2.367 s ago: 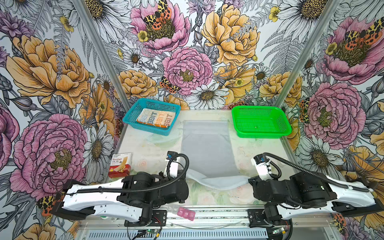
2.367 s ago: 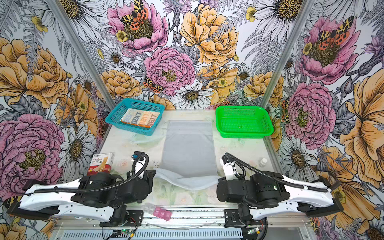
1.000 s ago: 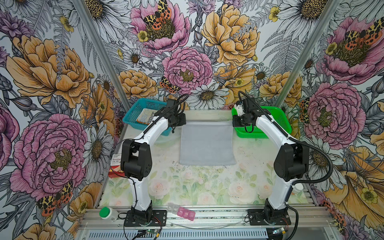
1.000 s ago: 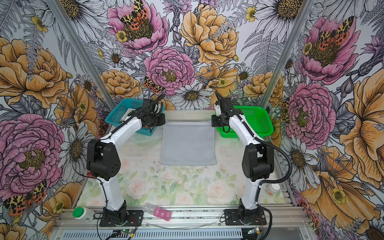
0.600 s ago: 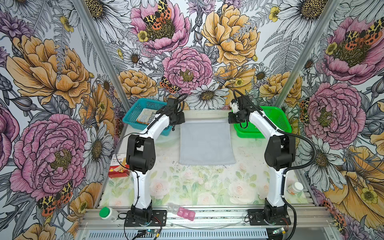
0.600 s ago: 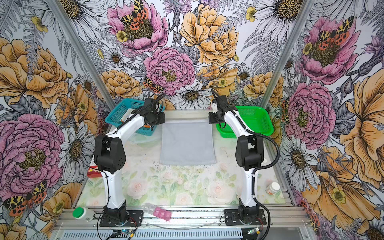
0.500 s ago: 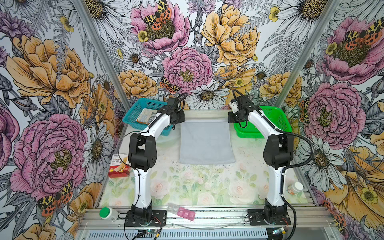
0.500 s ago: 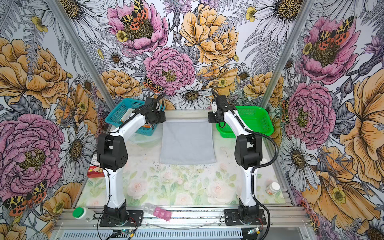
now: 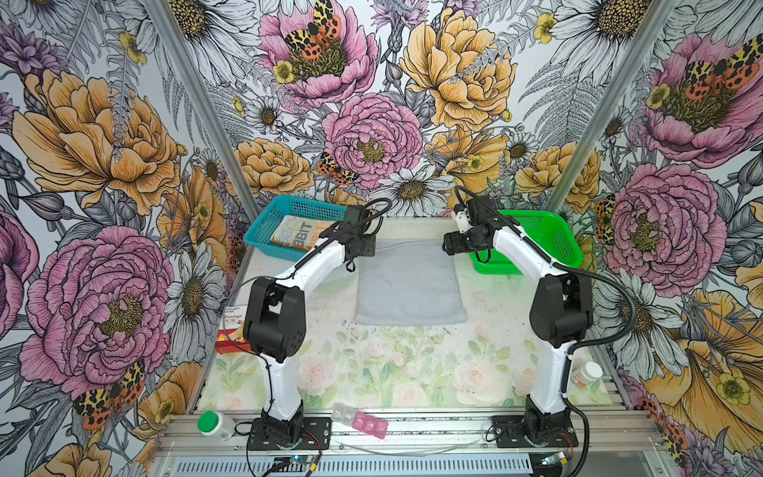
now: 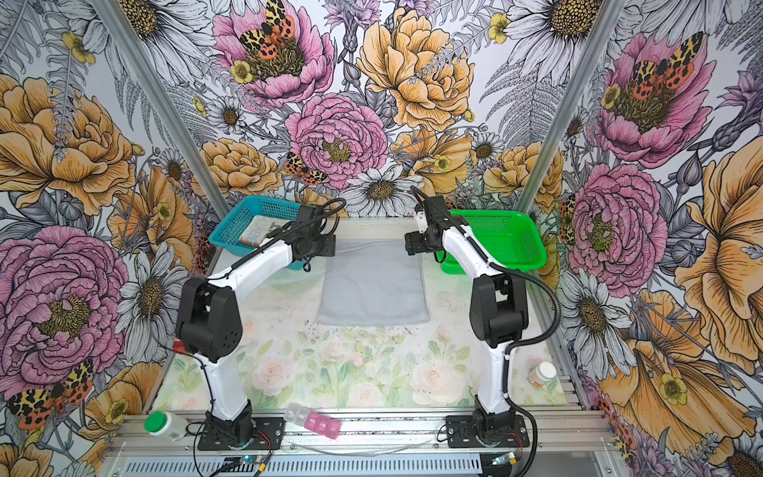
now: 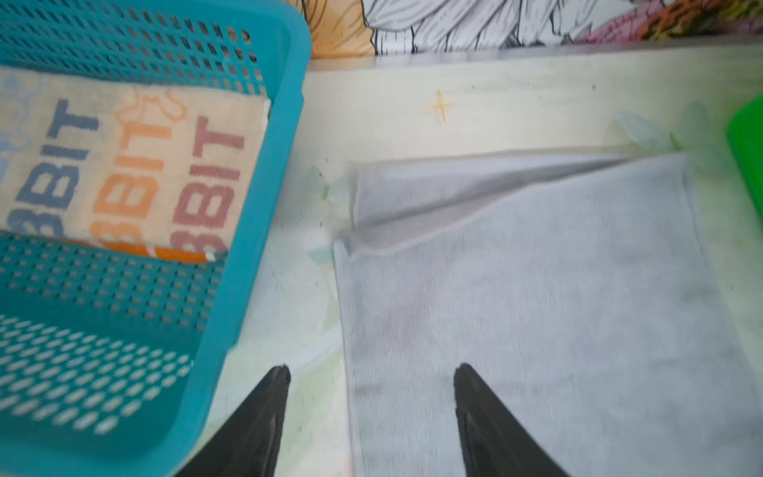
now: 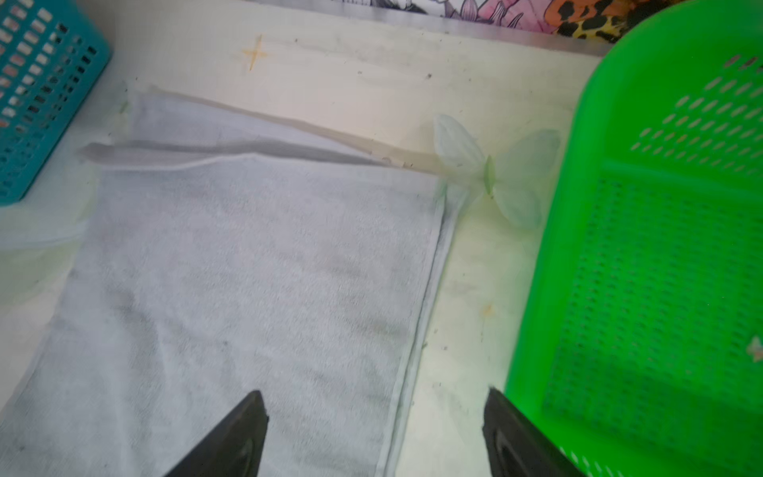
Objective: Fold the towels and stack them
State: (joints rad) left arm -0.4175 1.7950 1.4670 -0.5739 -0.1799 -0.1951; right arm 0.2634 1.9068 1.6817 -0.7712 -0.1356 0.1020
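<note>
Tucked low along the bottom of the frame a couple of seconds ago, my left gripper (image 11: 370,366) and right gripper (image 12: 373,391) now reach to the upper middle of both top views. The grey towel (image 9: 408,285), then stretched long with its near end bunched, lies doubled into a near square.

It sits just below the centre of the frame on the table (image 9: 392,371), between the blue basket (image 9: 264,223) at upper left and the green basket (image 9: 536,235) at upper right, clear of both. The lettered towel (image 9: 295,235) lies folded in the blue basket. An orange edge (image 11: 136,250) shows beneath it in the left wrist view, though I cannot tell whether that is the third cloth.

My left gripper hangs with its jaws well apart astride the grey towel's left edge, gripping nothing. My right gripper is likewise spread astride the right edge, equally empty.

The fold looks imperfect: the upper layer's far edge runs askew, leaving a wedge of the lower layer bare toward the towel's upper left corner.

I judge this cloth light, limp and a little grippy, so it should sag from any single pinch and may drag its lower layer along. For the next fold I would take both layers together at the two corners of one side and lift evenly
</note>
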